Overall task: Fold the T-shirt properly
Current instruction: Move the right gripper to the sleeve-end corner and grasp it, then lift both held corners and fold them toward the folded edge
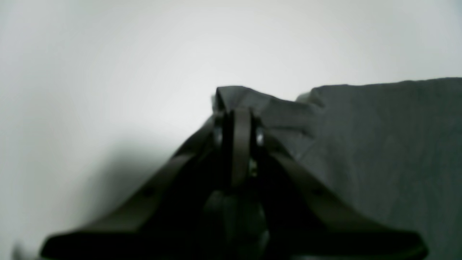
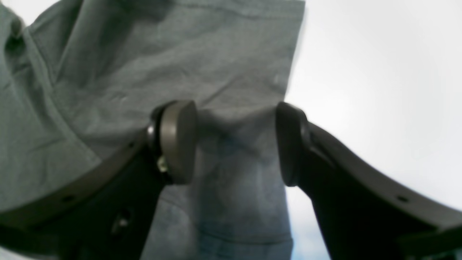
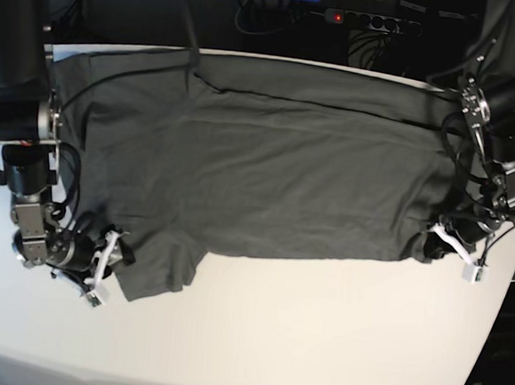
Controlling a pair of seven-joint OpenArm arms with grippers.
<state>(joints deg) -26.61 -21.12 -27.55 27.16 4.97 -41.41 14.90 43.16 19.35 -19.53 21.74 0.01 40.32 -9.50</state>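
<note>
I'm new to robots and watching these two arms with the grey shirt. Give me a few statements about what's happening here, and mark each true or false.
1. The left gripper is shut on a corner of the T-shirt. True.
2. The right gripper is clamped tight on cloth. False: its jaws stand open, with the sleeve between them.
3. The T-shirt is folded into a neat square. False: it lies spread out on the white table.
4. The T-shirt has no print. True.

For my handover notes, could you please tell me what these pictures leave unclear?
- Base view: the left gripper is mostly hidden by its own wrist and cables.
- Left wrist view: blurred; how much of the T-shirt is pinched is unclear.
- Right wrist view: the right gripper stands open over the cloth; contact cannot be told.
</note>
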